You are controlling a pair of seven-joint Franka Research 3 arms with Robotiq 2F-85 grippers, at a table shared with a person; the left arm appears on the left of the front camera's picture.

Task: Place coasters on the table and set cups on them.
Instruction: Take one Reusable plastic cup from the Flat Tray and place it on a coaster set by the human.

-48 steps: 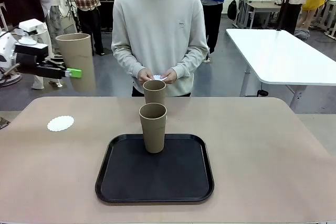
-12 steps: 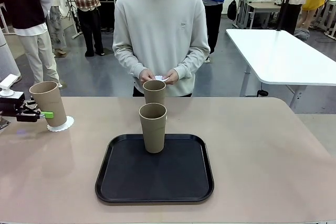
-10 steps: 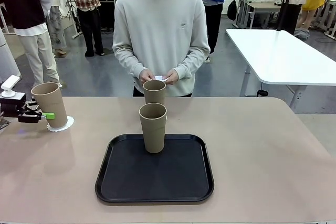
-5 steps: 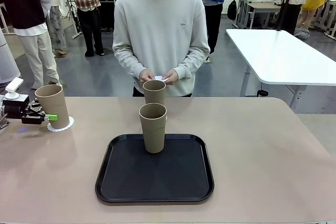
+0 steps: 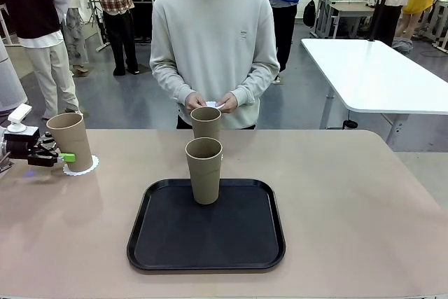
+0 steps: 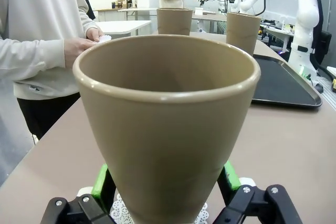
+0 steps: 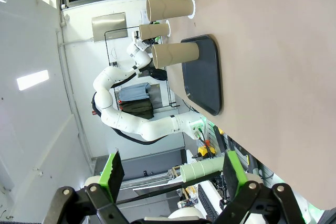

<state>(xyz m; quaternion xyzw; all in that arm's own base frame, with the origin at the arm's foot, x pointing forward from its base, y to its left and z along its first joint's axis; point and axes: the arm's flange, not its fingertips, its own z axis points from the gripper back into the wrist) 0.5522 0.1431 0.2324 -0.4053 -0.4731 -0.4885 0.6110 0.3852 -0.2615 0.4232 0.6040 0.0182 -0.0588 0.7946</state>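
Observation:
At the far left of the table (image 5: 336, 194), a tan cup (image 5: 70, 141) stands upright on a lacy white coaster (image 5: 85, 167). My left gripper (image 5: 57, 157) holds it low down, green pads (image 6: 102, 182) pressed to both sides of the cup (image 6: 168, 129). A second cup (image 5: 204, 169) stands on the black tray (image 5: 206, 243). A third cup (image 5: 206, 122) stands behind it, near the person. The person's hands hold white coasters (image 5: 213, 103). My right gripper (image 7: 174, 169) is open and holds nothing, well back from the cups (image 7: 176, 55).
The black tray sits mid-table, toward the near edge. Bare tabletop stretches to its right. A person stands at the far edge behind the cups. A white table (image 5: 378, 75) stands at the back right, with other people farther back.
My left gripper brought the cup down from the air onto the coaster. Over the last half second nothing visibly moved.

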